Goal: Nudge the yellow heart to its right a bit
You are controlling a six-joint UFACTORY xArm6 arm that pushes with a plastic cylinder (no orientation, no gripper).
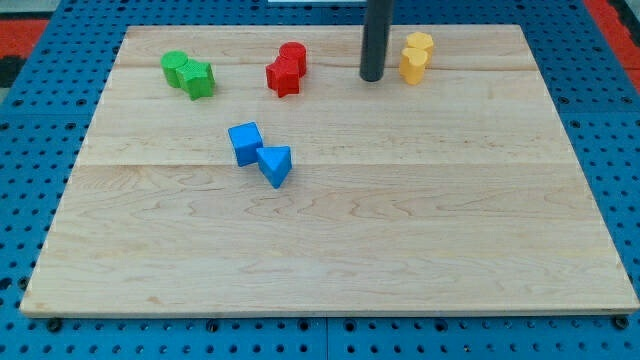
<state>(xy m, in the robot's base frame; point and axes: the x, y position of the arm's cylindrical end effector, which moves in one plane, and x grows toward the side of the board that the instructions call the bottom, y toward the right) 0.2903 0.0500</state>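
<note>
Two yellow blocks stand touching at the view's top right: one behind (419, 44) and one in front (412, 66); which is the heart I cannot tell for sure. My tip (372, 77) rests on the board just to the view's left of the front yellow block, a small gap apart. The dark rod rises straight up out of the view's top.
Two red blocks (287, 68) touch at the top centre, left of my tip. Two green blocks (189, 73) touch at the top left. A blue cube (245, 143) and a blue triangular block (275, 165) touch left of centre. The wooden board (400, 230) lies on blue pegboard.
</note>
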